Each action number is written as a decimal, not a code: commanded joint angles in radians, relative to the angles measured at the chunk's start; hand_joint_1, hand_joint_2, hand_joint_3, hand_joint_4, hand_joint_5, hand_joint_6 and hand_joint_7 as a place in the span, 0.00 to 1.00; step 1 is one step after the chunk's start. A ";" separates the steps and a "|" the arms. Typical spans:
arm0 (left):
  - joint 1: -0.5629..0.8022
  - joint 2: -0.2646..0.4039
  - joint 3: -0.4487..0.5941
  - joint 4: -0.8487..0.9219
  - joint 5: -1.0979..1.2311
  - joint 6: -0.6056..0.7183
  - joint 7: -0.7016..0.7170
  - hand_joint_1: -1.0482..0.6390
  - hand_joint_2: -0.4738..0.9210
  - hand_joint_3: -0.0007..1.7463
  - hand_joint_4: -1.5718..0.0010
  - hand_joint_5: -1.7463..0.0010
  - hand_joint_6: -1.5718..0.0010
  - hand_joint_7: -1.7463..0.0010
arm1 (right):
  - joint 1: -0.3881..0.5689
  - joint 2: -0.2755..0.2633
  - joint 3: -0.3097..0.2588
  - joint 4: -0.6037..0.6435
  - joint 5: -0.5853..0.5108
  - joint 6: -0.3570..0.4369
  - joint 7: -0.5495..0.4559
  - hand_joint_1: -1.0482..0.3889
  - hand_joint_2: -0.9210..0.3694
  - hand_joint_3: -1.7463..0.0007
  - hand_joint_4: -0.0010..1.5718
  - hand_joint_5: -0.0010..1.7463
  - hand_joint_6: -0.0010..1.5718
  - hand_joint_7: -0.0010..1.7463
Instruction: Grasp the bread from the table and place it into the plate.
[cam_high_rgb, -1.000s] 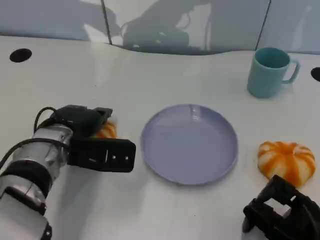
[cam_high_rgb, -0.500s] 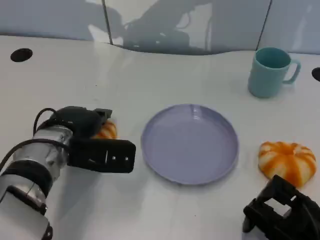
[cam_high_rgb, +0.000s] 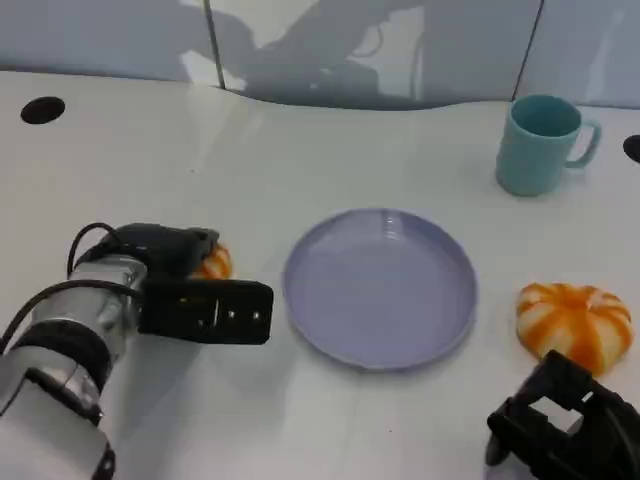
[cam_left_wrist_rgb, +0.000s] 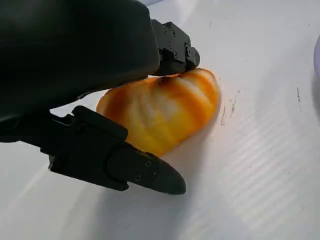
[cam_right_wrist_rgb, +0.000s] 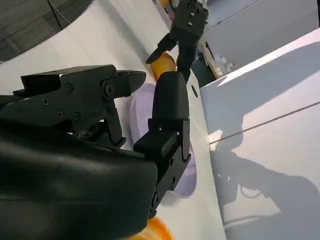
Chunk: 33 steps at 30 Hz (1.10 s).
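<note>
Since a second ago the left hand (cam_high_rgb: 185, 285) has dipped a touch lower over the small bread (cam_high_rgb: 213, 263) at the left of the table (cam_high_rgb: 300, 150), and the silver forearm (cam_high_rgb: 70, 345) has slid slightly toward the near edge; nothing else on the table has moved. From where the head camera looks, that hand covers most of the bread, so just an orange sliver peeks out beside the black shell, a short way left of the plate (cam_high_rgb: 380, 288). Up close in the left wrist view, the bread (cam_left_wrist_rgb: 165, 112) sits on the white surface with one finger (cam_left_wrist_rgb: 175, 47) touching its top and another finger (cam_left_wrist_rgb: 130, 167) lying just beside its lower flank, the two standing wide open on either side of it; the bread is not gripped yet, and it rests on the table still. The lavender plate sits in the middle with nothing on it. A second, larger striped bread (cam_high_rgb: 573, 325) lies to the right of the plate, apart from its rim. The right hand (cam_high_rgb: 560, 425) rests low at the near right corner, just in front of that bread, its fingers (cam_right_wrist_rgb: 167, 115) slightly apart and holding nothing. A teal mug (cam_high_rgb: 542, 143) stands upright at the far right.
</note>
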 joint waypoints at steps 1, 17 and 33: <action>-0.019 0.007 -0.001 0.012 -0.010 0.006 -0.013 0.28 0.95 0.00 0.92 0.98 0.92 0.99 | 0.003 -0.014 -0.010 0.001 0.008 -0.011 0.003 0.29 0.00 0.92 0.50 0.89 0.42 0.80; 0.035 -0.019 0.015 0.033 -0.033 0.048 0.014 0.39 0.99 0.00 0.71 0.95 0.73 0.99 | 0.025 -0.027 -0.011 -0.041 0.035 0.035 0.005 0.29 0.00 0.94 0.49 0.90 0.43 0.78; 0.035 -0.019 0.017 0.033 -0.032 0.048 0.014 0.39 0.99 0.00 0.70 0.98 0.72 1.00 | 0.025 -0.027 -0.011 -0.042 0.035 0.037 0.005 0.29 0.00 0.94 0.49 0.90 0.43 0.78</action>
